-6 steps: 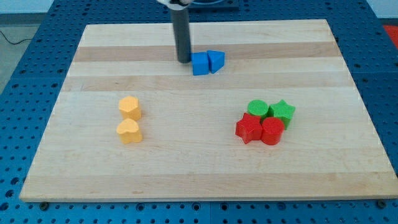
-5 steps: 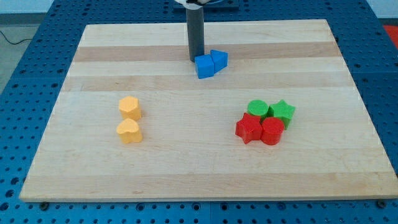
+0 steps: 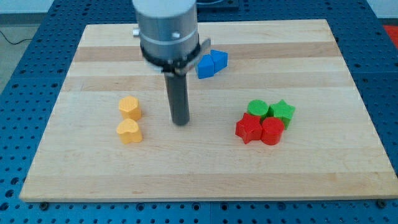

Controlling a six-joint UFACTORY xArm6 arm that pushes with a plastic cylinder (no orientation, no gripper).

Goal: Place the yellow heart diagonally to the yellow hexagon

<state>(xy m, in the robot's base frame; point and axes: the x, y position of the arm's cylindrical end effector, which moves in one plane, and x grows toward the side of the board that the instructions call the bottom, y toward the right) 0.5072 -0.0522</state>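
Observation:
The yellow hexagon (image 3: 130,107) sits left of the board's middle. The yellow heart (image 3: 129,132) lies just below it toward the view's bottom, almost touching. My tip (image 3: 180,122) stands on the board to the right of both yellow blocks, about level with the gap between them and well apart from them. The arm's grey body fills the view's top above the rod.
A blue cube (image 3: 204,66) and a blue triangular block (image 3: 218,60) touch each other near the view's top, partly behind the arm. At the right, a green cylinder (image 3: 257,108), green star (image 3: 282,111), red star (image 3: 249,129) and red cylinder (image 3: 272,131) cluster together.
My tip has moved from beside the blue blocks down and left to the board's middle, right of the yellow blocks. The blue cube was nudged slightly right earlier. The yellow blocks have not moved.

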